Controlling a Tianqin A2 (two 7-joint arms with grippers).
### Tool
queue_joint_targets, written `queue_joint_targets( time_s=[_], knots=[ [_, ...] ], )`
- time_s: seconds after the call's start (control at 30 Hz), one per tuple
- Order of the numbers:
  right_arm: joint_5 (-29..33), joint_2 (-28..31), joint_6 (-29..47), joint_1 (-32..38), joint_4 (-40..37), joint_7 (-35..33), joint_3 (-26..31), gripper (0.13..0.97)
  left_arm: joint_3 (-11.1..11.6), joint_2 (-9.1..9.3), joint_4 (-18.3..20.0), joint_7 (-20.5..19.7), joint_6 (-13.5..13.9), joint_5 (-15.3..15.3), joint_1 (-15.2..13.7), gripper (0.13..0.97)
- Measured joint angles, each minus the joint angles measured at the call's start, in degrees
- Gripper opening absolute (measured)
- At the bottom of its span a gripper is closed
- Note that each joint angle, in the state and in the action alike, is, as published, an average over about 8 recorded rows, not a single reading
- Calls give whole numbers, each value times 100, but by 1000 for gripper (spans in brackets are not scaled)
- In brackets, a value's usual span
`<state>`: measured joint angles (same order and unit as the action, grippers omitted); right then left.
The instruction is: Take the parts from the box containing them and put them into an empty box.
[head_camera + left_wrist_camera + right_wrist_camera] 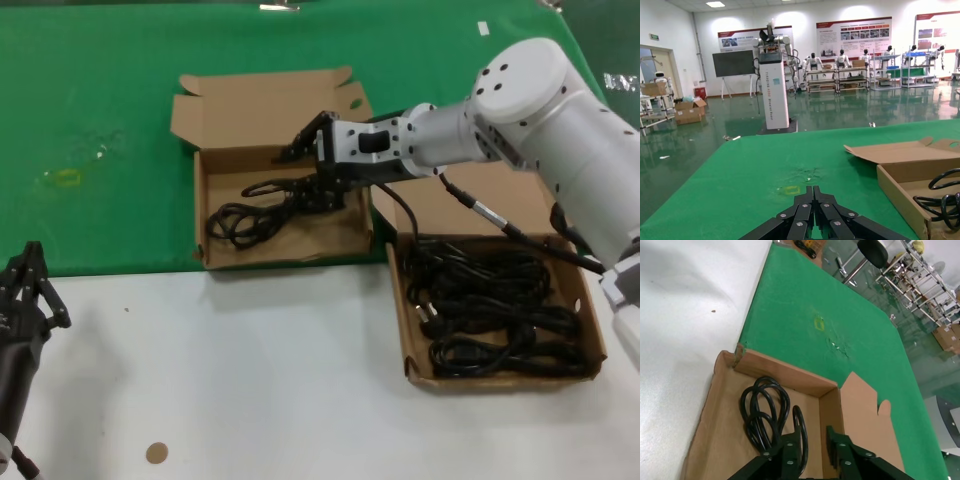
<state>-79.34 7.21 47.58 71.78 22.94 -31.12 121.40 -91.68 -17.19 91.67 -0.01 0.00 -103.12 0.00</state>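
The box containing the parts stands at the right on the white table, full of coiled black cables. The other box lies left of it on the green mat, its lid folded back. One black cable coil rests on its floor. My right gripper hovers low inside this box, open, with the coil's loop beside one finger and bare cardboard showing in the gap. My left gripper stays shut at the table's near left edge.
A green mat covers the far half of the table, with a small yellow mark. The near half is white table with a small brown disc. My right arm spans above the full box's lid.
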Motion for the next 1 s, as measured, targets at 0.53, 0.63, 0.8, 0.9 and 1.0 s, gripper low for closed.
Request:
queue_joint_targets(
  time_s=[0.53,0.63,0.8,0.9,1.0],
  knots=[
    [39,160,40,-127,476,286,-19,444,0,0,0,0,0,0,0,152],
    [81,282,76,-231,798,487,7,494,0,0,0,0,0,0,0,152],
    [142,499,121,-420,1369,834,36,633,0,0,0,0,0,0,0,152],
    [159,583,129,-497,1593,967,38,688,0,0,0,0,0,0,0,152],
    [164,616,130,-528,1681,1019,36,688,0,0,0,0,0,0,0,152]
  ],
)
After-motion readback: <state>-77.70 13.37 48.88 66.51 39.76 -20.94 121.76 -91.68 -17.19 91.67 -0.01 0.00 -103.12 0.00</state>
